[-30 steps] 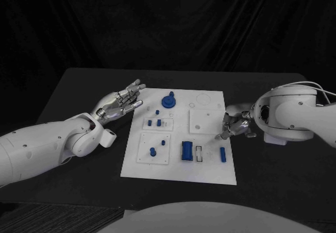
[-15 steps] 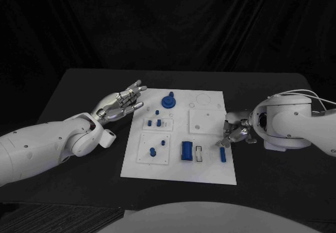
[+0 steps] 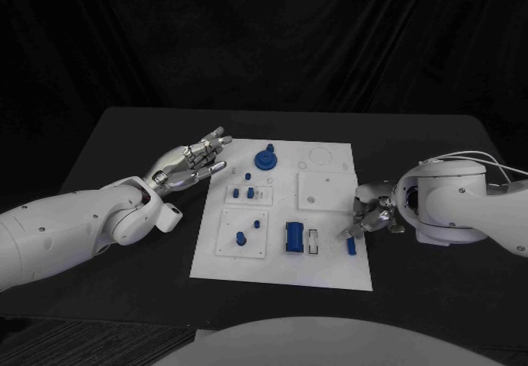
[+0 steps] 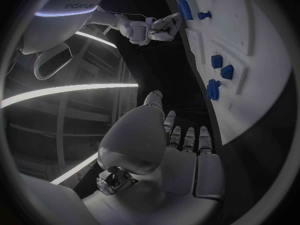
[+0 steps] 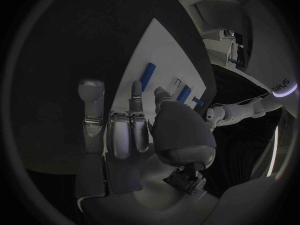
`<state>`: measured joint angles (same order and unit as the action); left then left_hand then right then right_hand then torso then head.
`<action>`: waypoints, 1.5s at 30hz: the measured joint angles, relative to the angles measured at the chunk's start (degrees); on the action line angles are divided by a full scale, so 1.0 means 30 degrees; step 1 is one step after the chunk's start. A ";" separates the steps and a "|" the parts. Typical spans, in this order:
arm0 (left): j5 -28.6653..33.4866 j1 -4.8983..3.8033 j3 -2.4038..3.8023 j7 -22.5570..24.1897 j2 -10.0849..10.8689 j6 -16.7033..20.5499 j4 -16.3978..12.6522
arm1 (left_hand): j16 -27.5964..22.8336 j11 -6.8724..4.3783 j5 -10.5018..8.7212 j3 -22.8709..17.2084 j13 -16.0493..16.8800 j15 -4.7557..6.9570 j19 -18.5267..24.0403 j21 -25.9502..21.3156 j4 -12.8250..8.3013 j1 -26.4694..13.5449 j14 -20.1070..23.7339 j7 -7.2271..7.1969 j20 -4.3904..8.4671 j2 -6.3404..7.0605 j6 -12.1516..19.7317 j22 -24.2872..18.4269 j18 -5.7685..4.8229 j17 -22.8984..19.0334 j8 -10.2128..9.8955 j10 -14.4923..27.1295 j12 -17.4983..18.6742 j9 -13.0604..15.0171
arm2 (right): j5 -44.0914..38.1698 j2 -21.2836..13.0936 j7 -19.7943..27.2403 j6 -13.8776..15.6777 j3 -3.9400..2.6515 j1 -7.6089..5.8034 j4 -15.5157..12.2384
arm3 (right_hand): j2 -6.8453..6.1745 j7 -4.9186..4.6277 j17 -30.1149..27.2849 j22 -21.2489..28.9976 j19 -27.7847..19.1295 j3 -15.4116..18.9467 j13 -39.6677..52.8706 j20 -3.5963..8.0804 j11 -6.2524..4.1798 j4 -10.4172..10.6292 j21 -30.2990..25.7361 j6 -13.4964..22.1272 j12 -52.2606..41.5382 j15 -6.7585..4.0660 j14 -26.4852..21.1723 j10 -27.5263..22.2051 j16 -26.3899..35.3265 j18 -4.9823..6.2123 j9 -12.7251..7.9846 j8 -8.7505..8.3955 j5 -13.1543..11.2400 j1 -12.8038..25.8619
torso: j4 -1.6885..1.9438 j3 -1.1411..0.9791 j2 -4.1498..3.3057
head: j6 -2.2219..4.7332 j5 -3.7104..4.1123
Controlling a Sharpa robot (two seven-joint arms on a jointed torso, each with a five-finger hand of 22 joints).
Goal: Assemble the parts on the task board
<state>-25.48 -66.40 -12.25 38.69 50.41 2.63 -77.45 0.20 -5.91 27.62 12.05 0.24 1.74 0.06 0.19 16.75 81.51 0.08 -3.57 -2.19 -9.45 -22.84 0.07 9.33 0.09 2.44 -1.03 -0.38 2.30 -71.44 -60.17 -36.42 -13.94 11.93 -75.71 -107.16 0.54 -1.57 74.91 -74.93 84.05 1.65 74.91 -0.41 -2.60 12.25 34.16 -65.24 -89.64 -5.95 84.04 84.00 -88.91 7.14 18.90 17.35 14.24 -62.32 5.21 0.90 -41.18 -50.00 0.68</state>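
The white task board (image 3: 281,267) lies mid-table. On it are a round blue knob (image 3: 265,160), small blue pegs (image 3: 249,194), a blue block (image 3: 294,236) and, near its right edge, a slim blue bar (image 3: 351,245). My right hand (image 3: 370,216) hovers at that edge, fingers curled, fingertips just above the bar's far end and holding nothing. The right wrist view has the bar (image 5: 149,74) lying flat on the board (image 5: 167,50) just past the fingertips (image 5: 136,91). My left hand (image 3: 191,162) is open, left of the board, off it.
A narrow empty slot (image 3: 315,241) sits between block and bar. A raised square plate (image 3: 323,190) lies above them. The left wrist view has the board (image 4: 265,75) beside my left hand (image 4: 178,142) and the right hand (image 4: 156,29) far across. Black table surrounds the board.
My right hand has moved along the board's right edge toward me and now sits at the blue bar's far end. The left hand has stayed put.
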 measured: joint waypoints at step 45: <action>-0.0057 0.0001 -0.0001 0.0025 -0.0114 -0.1571 0.0401 | 0.0000 0.1360 0.1611 -0.0104 0.0048 -0.0484 -0.0033 0.0001 -0.0105 0.1083 -0.0069 0.1035 -0.1127 -0.0581 -0.0396 0.0007 -0.0173 -0.0009 0.0000 -0.0268 0.0000 0.0002 | 0.3348 -0.0379 0.0119 0.4495 -0.0067 0.1127 -0.0551 | -0.1544 -0.1050 -0.0001 0.0005 -0.0002 -0.5899 0.0000 -0.0275 0.0728 -0.3401 0.1958 0.2829 0.0000 0.0581 0.0013 -0.0041 0.0339 0.0000 0.1879 -0.0781 0.9418 -0.1284 | 0.0004 -0.0011 -0.0002 | 0.0000 -0.0214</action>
<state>-25.65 -66.39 -12.25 38.77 50.07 -2.08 -76.24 0.21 -1.83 32.46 11.74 0.39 0.29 -0.04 0.19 16.43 84.76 -0.13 -0.47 -5.57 -11.19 -24.03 0.09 8.81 0.06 2.44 -1.83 -0.38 2.31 -61.39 -61.31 -36.06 -0.45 11.73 -72.33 -108.82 -4.09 -4.72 74.91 -74.91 84.04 -16.05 74.91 -1.24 -0.42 2.04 40.03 -56.76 -89.64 -4.21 84.08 83.88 -87.89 7.14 24.54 15.01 42.49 -66.17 5.22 0.86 -41.19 -50.00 0.04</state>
